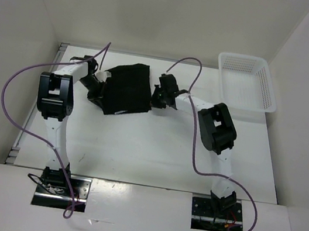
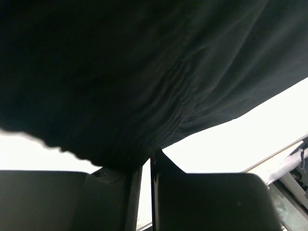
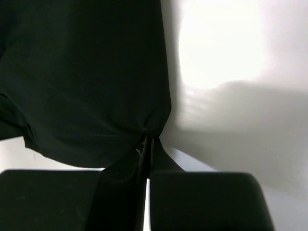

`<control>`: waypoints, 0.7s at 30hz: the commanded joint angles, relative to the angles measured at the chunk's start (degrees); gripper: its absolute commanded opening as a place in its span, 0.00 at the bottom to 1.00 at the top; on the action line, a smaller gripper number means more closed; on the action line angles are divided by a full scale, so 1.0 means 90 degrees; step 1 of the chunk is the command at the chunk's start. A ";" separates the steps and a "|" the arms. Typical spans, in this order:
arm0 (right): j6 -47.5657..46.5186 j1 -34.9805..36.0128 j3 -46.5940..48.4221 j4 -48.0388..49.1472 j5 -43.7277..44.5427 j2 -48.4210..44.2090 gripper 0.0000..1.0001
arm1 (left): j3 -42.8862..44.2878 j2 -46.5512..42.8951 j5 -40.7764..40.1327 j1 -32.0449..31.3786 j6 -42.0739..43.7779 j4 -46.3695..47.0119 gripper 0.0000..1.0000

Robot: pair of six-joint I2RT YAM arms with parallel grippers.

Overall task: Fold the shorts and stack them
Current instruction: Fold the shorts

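Black shorts (image 1: 126, 89) lying toward the 12 o'clock end of the table (image 1: 154, 151), gripped at their 9 o'clock edge by the left gripper (image 1: 97, 86) and at their 3 o'clock edge by the right gripper (image 1: 158, 97), both jaws clenched on cloth; white basket (image 1: 247, 82) at 2 o'clock.

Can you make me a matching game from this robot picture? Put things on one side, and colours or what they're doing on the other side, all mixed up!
Things:
1. shorts
2. basket
3. cable
4. right pincer

Matches:
A. purple and loopy
B. white, at the far right corner of the table
C. shut on a bit of fabric
D. black, lying in the middle

Pairs: 1-D, 2-B, 3-A, 4-C
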 commanded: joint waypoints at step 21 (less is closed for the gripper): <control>-0.1636 0.0069 -0.4411 -0.0459 -0.1165 -0.4152 0.00 | -0.2229 -0.1660 0.0943 -0.1098 0.0047 -0.0234 0.21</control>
